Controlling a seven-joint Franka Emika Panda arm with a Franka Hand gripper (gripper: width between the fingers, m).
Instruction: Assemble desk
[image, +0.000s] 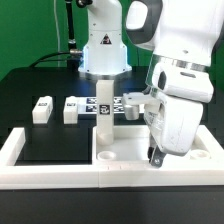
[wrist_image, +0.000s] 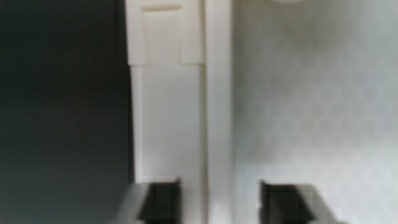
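Note:
The white tabletop lies flat at the front of the exterior view's right, against the border wall. One white tagged leg stands upright at its far corner on the exterior view's left. Two loose legs lie on the black table behind. My gripper points steeply down at the tabletop's front right part. In the wrist view my gripper is open, its dark fingers standing either side of a narrow white ridge, with a gap beside it.
The low white U-shaped border wall runs along the front and sides. The robot's white base stands at the back middle. The black mat is bare on the exterior view's left. Tags of the marker board show between the legs.

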